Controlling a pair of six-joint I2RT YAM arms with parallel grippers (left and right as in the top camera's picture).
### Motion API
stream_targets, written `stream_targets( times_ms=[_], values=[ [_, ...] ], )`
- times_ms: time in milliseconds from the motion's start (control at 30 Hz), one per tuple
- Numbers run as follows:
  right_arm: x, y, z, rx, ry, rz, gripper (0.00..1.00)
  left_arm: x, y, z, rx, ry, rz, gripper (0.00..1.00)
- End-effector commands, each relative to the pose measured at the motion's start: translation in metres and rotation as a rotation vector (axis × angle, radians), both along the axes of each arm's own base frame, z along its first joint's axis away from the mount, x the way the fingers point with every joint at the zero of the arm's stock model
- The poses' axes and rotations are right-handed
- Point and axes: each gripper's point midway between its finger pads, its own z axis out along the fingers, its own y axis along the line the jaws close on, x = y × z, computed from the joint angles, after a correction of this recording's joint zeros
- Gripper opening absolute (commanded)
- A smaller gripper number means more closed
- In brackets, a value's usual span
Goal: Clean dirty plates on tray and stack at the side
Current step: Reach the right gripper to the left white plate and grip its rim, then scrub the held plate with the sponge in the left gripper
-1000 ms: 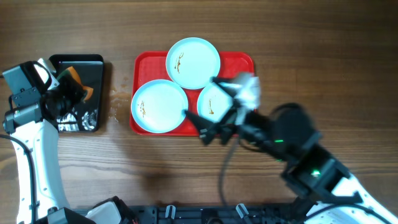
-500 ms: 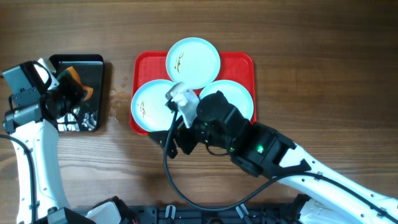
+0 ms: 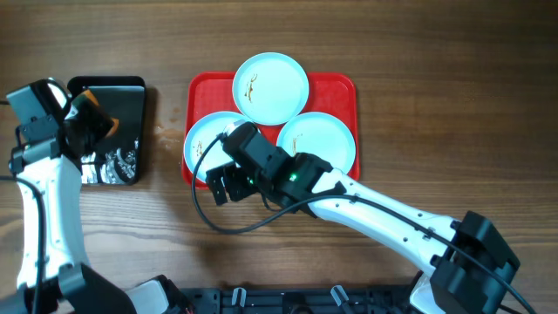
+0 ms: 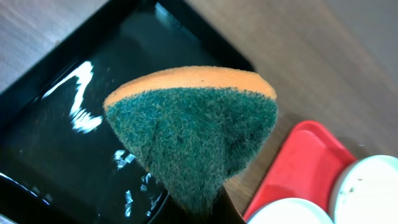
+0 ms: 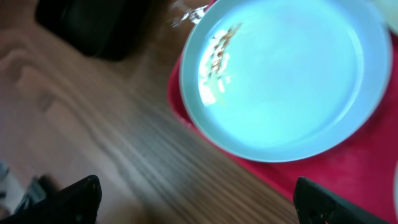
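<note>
So nearest the front edge of the table [image 3: 436, 105], the right gripper [image 3: 226, 185] hangs just off the front left corner of the tray [image 3: 344, 83]. Its jaws are spread wide with nothing between them, and the wrist cam shows a streaked plate on the tray and some bare wood. Right past it is the front left plate [image 3: 202, 139]. It has brown streaks on its left side, it pokes out a bit over the tray's left rim, and the right arm covers part of its front edge from above. The front right plate [image 3: 321, 144] sits in the tray's front right corner with a small brown smear near its left side. Over by the table's left edge, the left gripper [image 3: 87, 126] is clamped tight on a sponge [image 4: 193, 137], green scrubby face toward the wrist cam and orange layer behind. It's held up over the black tray [image 3: 126, 96], which has shiny glints inside. Farthest back, the third plate [image 3: 270, 87] sits at the middle of the tray's far edge, also streaked brown. It's snug up against the two front plates, though I can't tell if the rims actually touch.
</note>
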Motion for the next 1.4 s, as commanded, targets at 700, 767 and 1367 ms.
stream_targets(
  times_ms=[700,767,1367],
  values=[
    [0.095,-0.060,-0.056,-0.088,0.046,-0.367,1.00,-0.006,-0.006,-0.021,-0.004,0.068,-0.090,0.04],
    [0.096,-0.060,-0.055,-0.084,0.043,-0.367,1.00,-0.018,0.018,-0.028,0.074,0.131,0.032,0.04],
    [0.113,-0.052,-0.077,-0.082,0.000,-0.381,0.47,-0.001,-0.069,-0.026,-0.210,0.067,-0.190,0.04]
  ],
)
